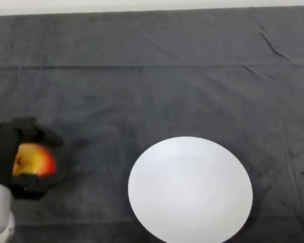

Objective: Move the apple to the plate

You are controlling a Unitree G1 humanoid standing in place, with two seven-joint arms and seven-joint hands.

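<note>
I am looking at the task partway through: the apple (pixel 34 160) is sitting in the robot hand (pixel 5 147) at the left edge of the bench (pixel 152 86), well apart from the white plate (pixel 190 190), which is lying bare. The carry across and the release are what I am judging to be left. The robot hand is grasping the apple, its black fingers (pixel 43 135) curling over the top and beneath it.
</note>
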